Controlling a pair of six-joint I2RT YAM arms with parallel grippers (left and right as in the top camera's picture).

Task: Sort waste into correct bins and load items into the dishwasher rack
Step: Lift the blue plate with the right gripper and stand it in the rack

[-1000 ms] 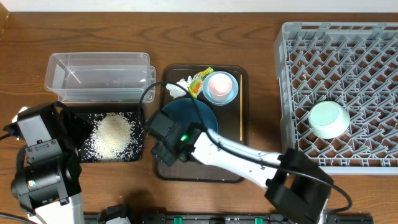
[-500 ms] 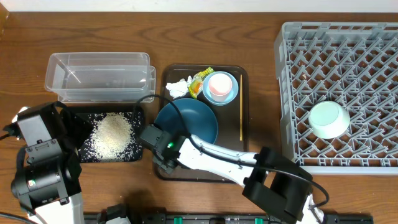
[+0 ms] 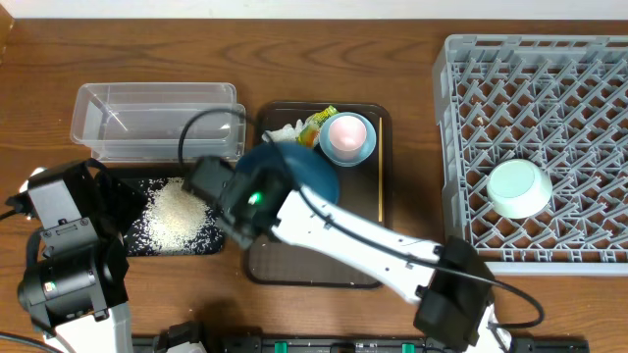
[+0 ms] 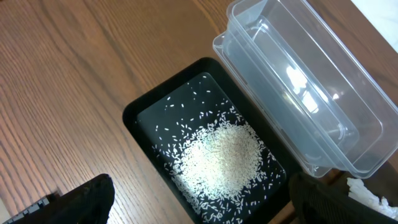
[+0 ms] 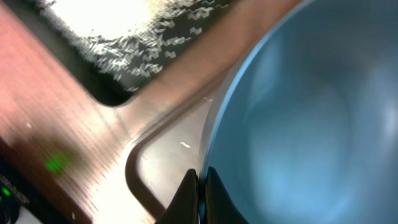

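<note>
- Dark-blue round dish (image 3: 314, 176) sat over the 10 o'clock part of the brown serving tray (image 3: 363, 245), with its edge reaching toward the black tray (image 3: 137, 245) at 9 o'clock.
- Whether the dish was lifted clear or only tipped could not be told.
- Right gripper (image 5: 200, 186) was pinched tight on the dish's rim, as the right wrist view showed; from overhead its own wrist hid it.
- Left gripper (image 4: 202, 186) hung with jaws spread wide above the black tray, holding nothing.
- Loose rice (image 3: 177, 206) lay heaped in the black tray, so that waste seemed sorted.
- Clear tub (image 3: 157, 118), at 12 o'clock of the black tray, looked empty.
- Crumpled tissue (image 3: 283, 132) and yellow-green wrapper (image 3: 316, 123) lay at the 12 o'clock end of the serving tray, not yet binned.
- Mint-green bowl (image 3: 518, 186) rested in the grey dishwasher rack (image 3: 549, 78) at 3 o'clock, the only dish loaded.
- Pink cup (image 3: 345, 132) stood inside the light-blue bowl (image 3: 368, 149) at the serving tray's 1 o'clock corner, both waiting.
- By this reckoning the task was under halfway: the dish, cup, small bowl and two scraps remained.
</note>
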